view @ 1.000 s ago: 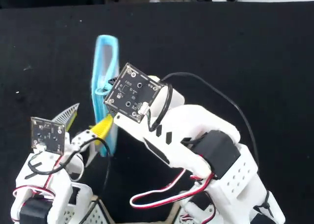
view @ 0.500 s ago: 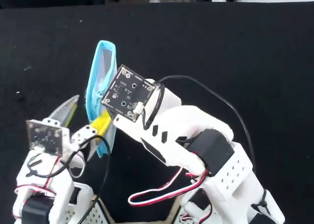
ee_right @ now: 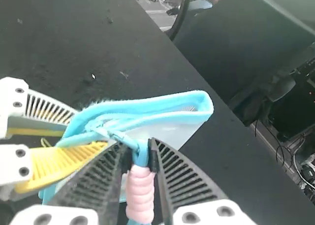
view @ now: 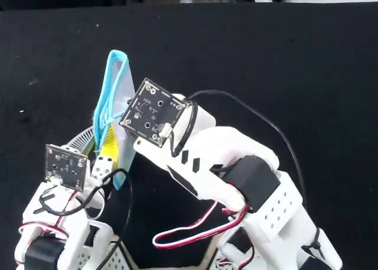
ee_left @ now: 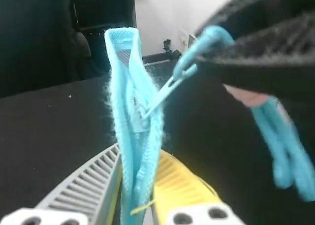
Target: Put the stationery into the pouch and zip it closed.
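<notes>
The light blue pouch (view: 114, 96) stands on edge above the black table, held from both sides. My left gripper (ee_left: 140, 156) is shut on the pouch's near edge (ee_left: 130, 112), which is pinched between the grey finger (ee_left: 83, 185) and the yellow finger (ee_left: 182, 190). My right gripper (ee_right: 140, 148) is shut on the zipper pull (ee_right: 129, 141) at the pouch's top seam, black fingers on either side of it. A blue cord loop (ee_left: 285, 146) hangs from the pull. In the high view the right wrist board (view: 155, 112) covers that grip.
The black table (view: 283, 69) stretches wide behind and to the right of the arms. Both arm bases crowd the near edge, the right arm body (view: 248, 187) lying across the middle. Room clutter shows beyond the far edge.
The pouch's far end has swung left and tilted. The right wrist has barely moved. The left gripper's fingers have turned and drawn in around the pouch's near edge.
</notes>
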Robot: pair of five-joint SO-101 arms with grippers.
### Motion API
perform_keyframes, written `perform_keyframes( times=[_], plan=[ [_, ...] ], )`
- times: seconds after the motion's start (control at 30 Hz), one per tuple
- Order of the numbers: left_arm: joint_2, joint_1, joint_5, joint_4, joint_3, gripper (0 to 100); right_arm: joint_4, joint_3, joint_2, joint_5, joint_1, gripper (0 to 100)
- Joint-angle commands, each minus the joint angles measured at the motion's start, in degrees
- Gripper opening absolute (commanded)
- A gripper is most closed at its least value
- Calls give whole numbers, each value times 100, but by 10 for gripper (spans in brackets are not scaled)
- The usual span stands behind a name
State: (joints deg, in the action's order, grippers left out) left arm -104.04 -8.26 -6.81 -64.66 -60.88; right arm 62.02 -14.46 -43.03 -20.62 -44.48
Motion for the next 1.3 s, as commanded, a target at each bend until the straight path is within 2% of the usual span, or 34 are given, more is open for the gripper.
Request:
perform_keyframes(
  times=[0.0, 0.27, 0.7, 0.9, 1.27],
  plan=[
    [53, -31, -343, -176, 374, 30, -308, 127, 4, 18, 35, 11],
    [53, -602, -369, -448, 382, 30, -651, -251, -31, 273, 35, 11],
    [53, -629, -369, -475, 330, 30, -1486, -1349, -901, 308, 905, 11],
    [53, -646, -369, -475, 330, 30, -2268, -2000, -954, 308, 1477, 11],
    [53, -655, -721, -756, 303, 29, -3103, -2158, -945, 659, 1952, 11]
  ],
)
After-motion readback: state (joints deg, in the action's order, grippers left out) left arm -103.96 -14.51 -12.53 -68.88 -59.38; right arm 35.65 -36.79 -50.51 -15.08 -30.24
